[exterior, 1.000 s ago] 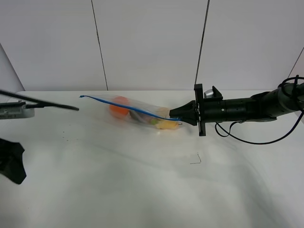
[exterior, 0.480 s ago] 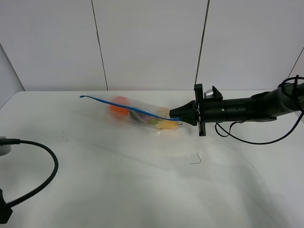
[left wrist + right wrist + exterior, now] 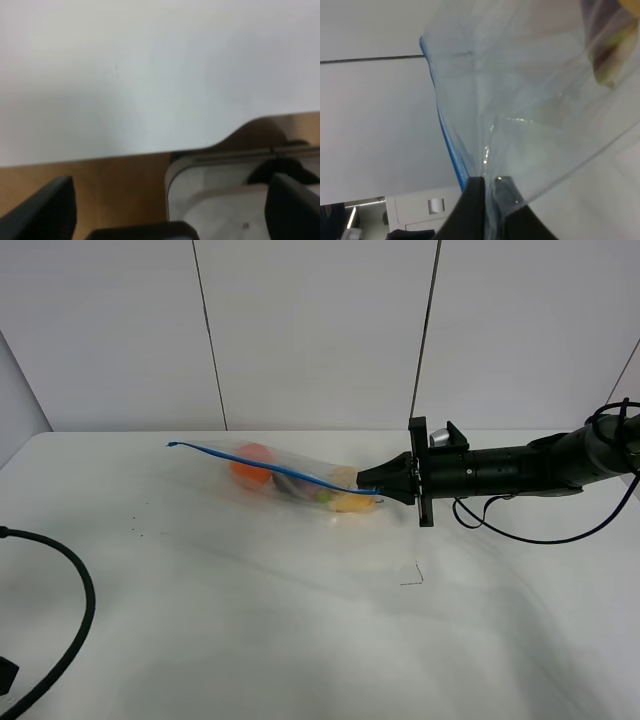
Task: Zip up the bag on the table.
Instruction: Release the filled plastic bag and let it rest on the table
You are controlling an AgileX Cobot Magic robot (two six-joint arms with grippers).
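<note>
The bag [image 3: 290, 478] lies on the white table [image 3: 300, 620] at the back middle, clear plastic with a blue zipper strip [image 3: 250, 462] along its upper edge and orange, purple and yellow toys inside. My right gripper [image 3: 372, 483] is shut on the bag's right corner by the zipper end. The right wrist view shows the bag [image 3: 520, 100] and its blue strip [image 3: 447, 145] pinched between the fingertips [image 3: 477, 187]. My left gripper [image 3: 170, 210] is open over the table's edge, far from the bag, and is out of the exterior view.
A black cable [image 3: 70, 640] of the left arm loops in at the front left of the table. A small dark mark [image 3: 412, 576] lies on the tabletop in front of the right gripper. White wall panels [image 3: 320, 330] stand behind.
The left arm has drawn back out of the exterior view to the left, leaving only its cable. The right gripper and the bag have not moved.
</note>
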